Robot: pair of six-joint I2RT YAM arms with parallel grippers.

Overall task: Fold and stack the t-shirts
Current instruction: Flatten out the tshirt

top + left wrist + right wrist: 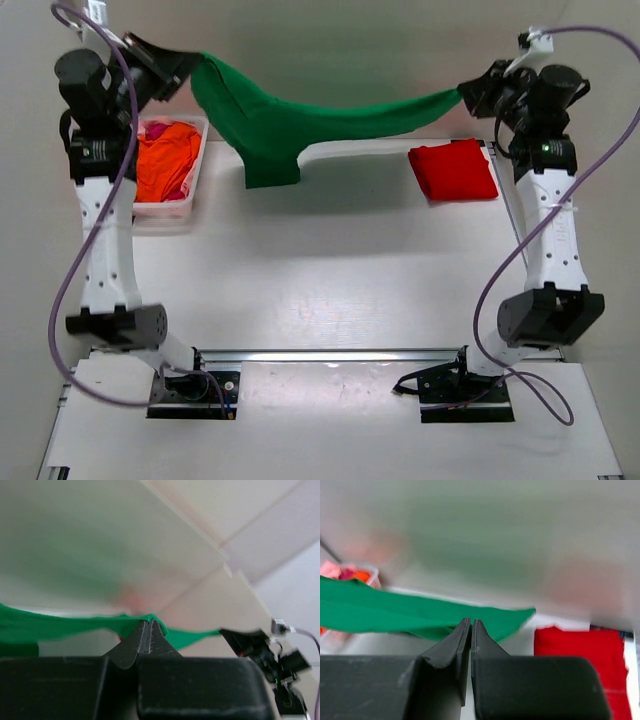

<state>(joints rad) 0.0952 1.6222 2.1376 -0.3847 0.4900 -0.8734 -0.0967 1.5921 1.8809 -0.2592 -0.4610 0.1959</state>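
Observation:
A dark green t-shirt point(290, 125) hangs stretched in the air between my two grippers above the far half of the table. My left gripper point(188, 62) is shut on its left end; the left wrist view shows the cloth point(50, 627) pinched at the fingertips point(149, 622). My right gripper point(468, 92) is shut on its right end, and the cloth point(395, 612) shows behind the closed fingers point(470, 622) in the right wrist view. A folded red t-shirt point(453, 170) lies on the table at the far right, also in the right wrist view point(580, 650).
A white plastic basket point(190, 205) at the far left holds orange point(165, 155) and pink shirts. The wall stands just behind the raised arms. The table's near half point(320, 290) carries only the arm bases.

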